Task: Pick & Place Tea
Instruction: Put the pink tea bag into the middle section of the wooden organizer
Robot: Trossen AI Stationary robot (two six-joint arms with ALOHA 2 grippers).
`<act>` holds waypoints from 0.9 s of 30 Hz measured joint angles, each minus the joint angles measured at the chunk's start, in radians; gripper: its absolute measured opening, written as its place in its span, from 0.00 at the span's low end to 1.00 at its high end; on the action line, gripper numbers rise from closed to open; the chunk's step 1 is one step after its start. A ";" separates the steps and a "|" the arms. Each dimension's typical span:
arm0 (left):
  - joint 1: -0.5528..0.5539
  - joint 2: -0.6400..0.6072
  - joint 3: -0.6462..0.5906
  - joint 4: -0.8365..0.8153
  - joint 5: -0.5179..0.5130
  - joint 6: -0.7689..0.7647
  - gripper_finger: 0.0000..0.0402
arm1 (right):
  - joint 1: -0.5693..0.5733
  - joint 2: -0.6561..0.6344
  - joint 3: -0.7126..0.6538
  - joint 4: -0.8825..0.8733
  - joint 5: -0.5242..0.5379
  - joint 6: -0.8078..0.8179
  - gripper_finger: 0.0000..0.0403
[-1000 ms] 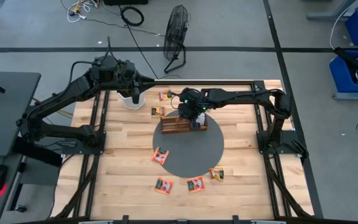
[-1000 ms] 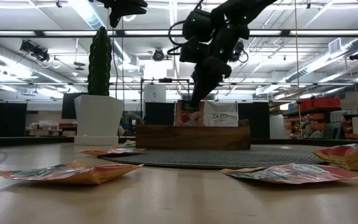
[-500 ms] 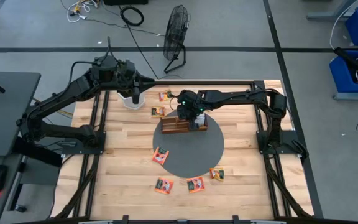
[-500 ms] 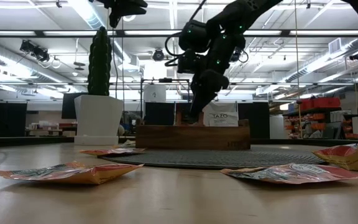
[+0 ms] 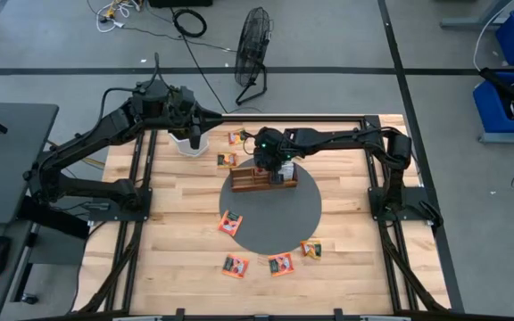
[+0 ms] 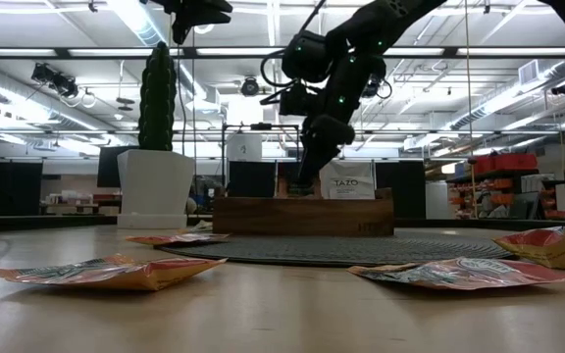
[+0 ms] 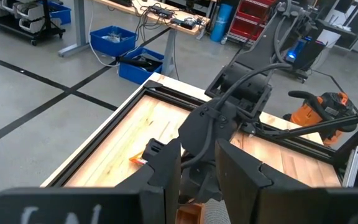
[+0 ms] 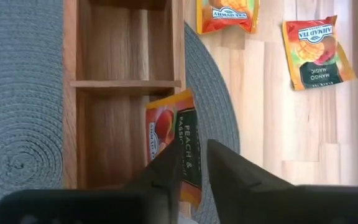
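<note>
Butcher-block tabletop and a round grey mat (image 5: pixel 270 214) carry the wooden tray (image 8: pixel 123 93), over which the right gripper (image 8: pixel 188 165) hangs, fingers parted just beside an orange tea sachet (image 8: pixel 173 140) leaning in a compartment, apparently releasing it, while the left gripper (image 5: pixel 194 135) waits part-open at the table's far edge.

Wooden slotted tray (image 5: pixel 259 178) on round grey mat (image 5: pixel 266 234); white pot (image 6: pixel 153 188) with cactus (image 6: pixel 157 96); floor fan (image 5: pixel 253 45).

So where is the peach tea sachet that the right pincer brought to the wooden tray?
In the right wrist view the peach tea sachet stands in a compartment of the wooden tray, against its wall, directly ahead of the right pincer, with two more sachets on the bare wood beyond.
</note>
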 joint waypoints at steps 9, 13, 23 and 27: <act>0.000 0.000 0.000 -0.013 0.000 0.000 0.26 | 0.003 -0.037 0.001 -0.034 -0.012 0.091 0.34; 0.000 0.000 0.000 -0.035 0.000 0.004 0.26 | 0.009 -0.080 0.002 -0.055 -0.082 0.175 0.35; 0.000 0.000 0.000 -0.051 0.000 0.005 0.26 | 0.033 -0.227 0.002 -0.136 -0.249 0.290 0.27; 0.000 0.000 0.000 -0.051 0.000 0.004 0.26 | 0.055 -0.291 0.003 -0.187 -0.282 0.321 0.18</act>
